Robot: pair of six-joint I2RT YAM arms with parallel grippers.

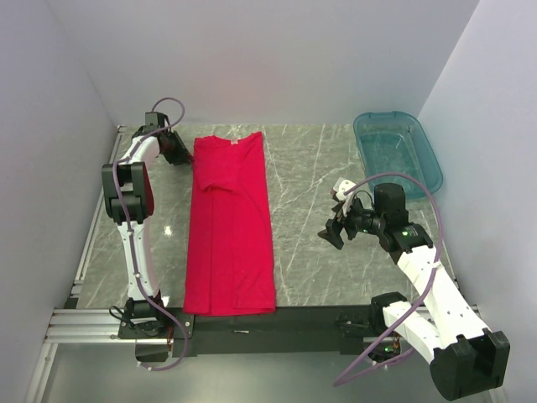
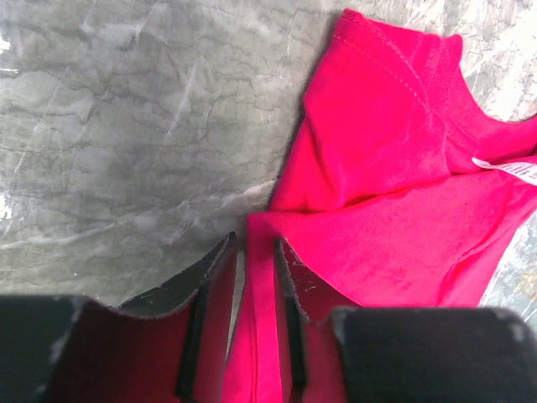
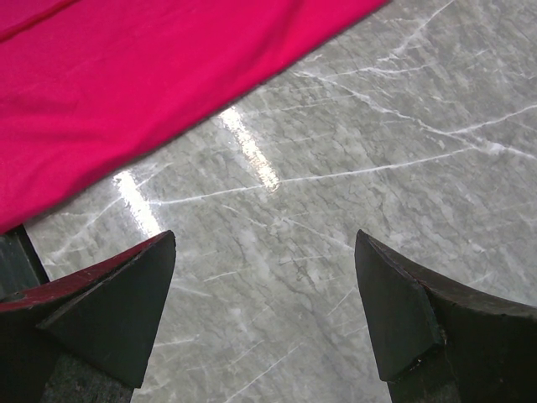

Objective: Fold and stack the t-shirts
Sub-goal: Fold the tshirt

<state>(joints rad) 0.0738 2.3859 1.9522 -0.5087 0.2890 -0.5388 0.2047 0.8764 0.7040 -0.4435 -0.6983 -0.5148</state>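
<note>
**A:** Where does the t-shirt (image 1: 228, 227) lie, and what worries you?

**B:** It lies flat on the bench (image 1: 310, 168) as a long narrow strip, with the collar at the far end and the hem at the near edge. The left gripper (image 1: 179, 154) is at its far left corner, by the shoulder. The right gripper (image 1: 336, 225) hangs well to the right of the t-shirt, with its jaws wide apart and nothing between them.

**A:** So only one corner is attended?

**B:** Yes, and this is my worry. If the left gripper lifts alone, I think the strip can twist and the parts folded inward can fall open. The jaws may also catch only the top layer.

**A:** Is it clamped on the cloth?

**B:** I cannot tell. In the left wrist view the jaws stand close together and the folded edge runs into the gap. Whether the cloth is pinched or only lies below is not clear.

**A:** What does that view give that the top one does not?

**B:** It gives the layers at the edge, and the white neck label (image 2: 512, 168) clearly. The top view gives the whole outline, and a blue tub (image 1: 394, 151) far to the right of the t-shirt. The right wrist view shows only a border of the t-shirt and bare stone.
</note>
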